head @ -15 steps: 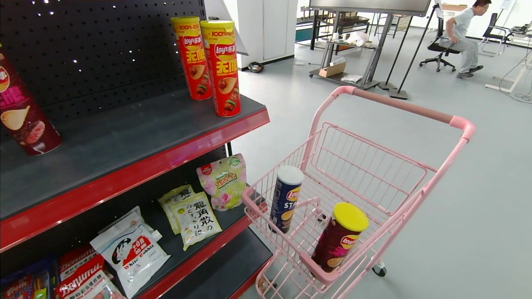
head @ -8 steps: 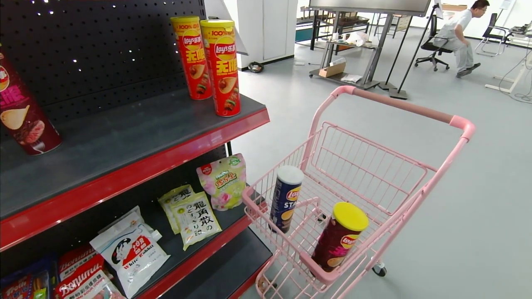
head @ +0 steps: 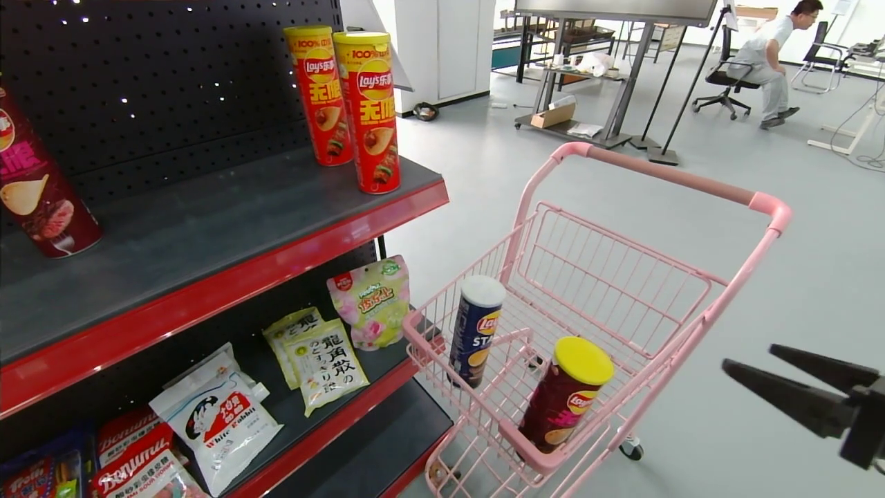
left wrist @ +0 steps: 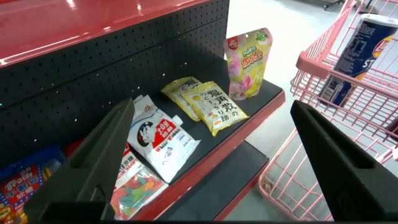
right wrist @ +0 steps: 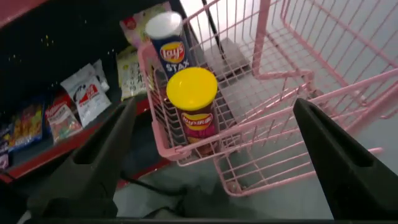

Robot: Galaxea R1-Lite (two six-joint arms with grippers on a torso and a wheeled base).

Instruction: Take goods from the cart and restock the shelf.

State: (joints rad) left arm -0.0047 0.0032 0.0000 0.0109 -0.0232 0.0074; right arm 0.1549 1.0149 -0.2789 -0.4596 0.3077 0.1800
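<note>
The pink cart (head: 664, 173) stands right of centre in the head view, its front against the shelf (head: 207, 228). 2 cans stand in its front basket: a blue can (head: 476, 332) at the shelf-side corner and a maroon can (head: 561, 404) with a yellow lid (head: 583, 360) by the near rim. The right pincer (head: 748, 355), at lower right, is apart, empty and clear of the cart. The left pincer (left wrist: 211, 104) is spread wide and empty, facing the snack bags (head: 325, 363) on the lower shelf. 2 red cans (head: 352, 104) stand at upper centre on the top shelf.
</note>
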